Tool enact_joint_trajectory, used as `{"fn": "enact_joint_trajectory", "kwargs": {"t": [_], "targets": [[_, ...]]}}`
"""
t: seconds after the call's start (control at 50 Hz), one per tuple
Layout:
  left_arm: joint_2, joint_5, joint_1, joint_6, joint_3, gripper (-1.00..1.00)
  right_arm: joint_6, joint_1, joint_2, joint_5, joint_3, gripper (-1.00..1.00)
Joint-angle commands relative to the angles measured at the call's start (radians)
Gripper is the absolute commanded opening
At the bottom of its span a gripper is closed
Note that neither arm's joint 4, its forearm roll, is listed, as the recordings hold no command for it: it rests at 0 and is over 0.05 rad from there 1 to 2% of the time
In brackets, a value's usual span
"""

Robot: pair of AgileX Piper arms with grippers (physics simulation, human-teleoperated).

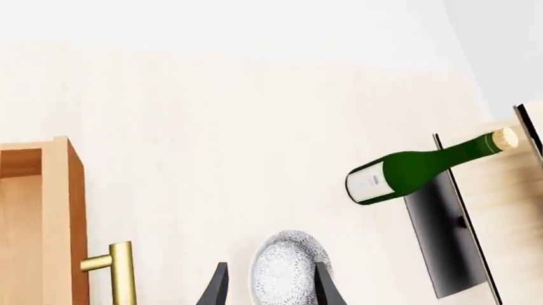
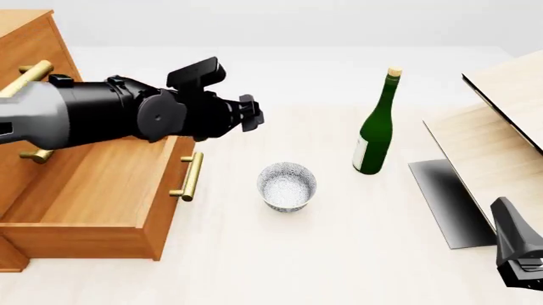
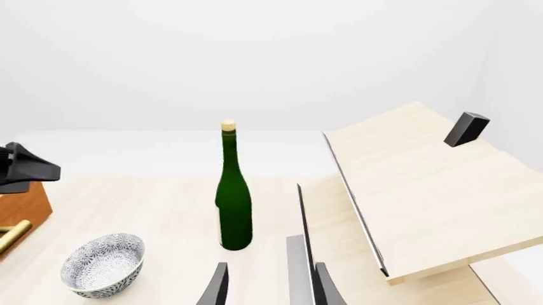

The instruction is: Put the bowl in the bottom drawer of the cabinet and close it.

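Observation:
The white grey-speckled bowl (image 2: 287, 185) stands upright on the table, just right of the open bottom drawer (image 2: 93, 190) with its brass handle (image 2: 188, 176). The orange-brown cabinet (image 2: 30, 44) rises at the far left. My left gripper (image 2: 252, 117) hovers open above and slightly behind the bowl, not touching it. In the left wrist view the bowl (image 1: 288, 267) shows between the spread fingers (image 1: 217, 289), with the drawer handle (image 1: 119, 273) beside it. My right gripper (image 3: 269, 292) is open and holds nothing; it sits low at the front right (image 2: 517, 251), far from the bowl (image 3: 103, 264).
A green corked bottle (image 2: 376, 127) stands upright right of the bowl. Pale wooden boards (image 2: 500, 121) slant at the right over a dark panel (image 2: 449, 203), with a black block (image 3: 467, 129) on top. Two upper drawer handles show behind my left arm.

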Motion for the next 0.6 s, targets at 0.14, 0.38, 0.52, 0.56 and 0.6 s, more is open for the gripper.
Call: {"fn": "enact_joint_trajectory", "kwargs": {"t": [0.14, 0.38, 0.52, 0.56, 0.6], "targets": [[0.059, -0.059, 0.03, -0.048, 0.068, 1.0, 0.0, 0.0, 0.0, 0.0, 0.0, 1.0], [0.123, -0.094, 0.026, -0.068, 0.074, 1.0, 0.0, 0.0, 0.0, 0.0, 0.0, 1.0], [0.148, -0.107, 0.023, -0.077, 0.075, 1.0, 0.0, 0.0, 0.0, 0.0, 0.0, 1.0], [0.153, -0.109, 0.022, -0.078, 0.074, 1.0, 0.0, 0.0, 0.0, 0.0, 0.0, 1.0], [0.158, -0.113, 0.02, -0.083, 0.074, 1.0, 0.0, 0.0, 0.0, 0.0, 0.0, 1.0]]}}
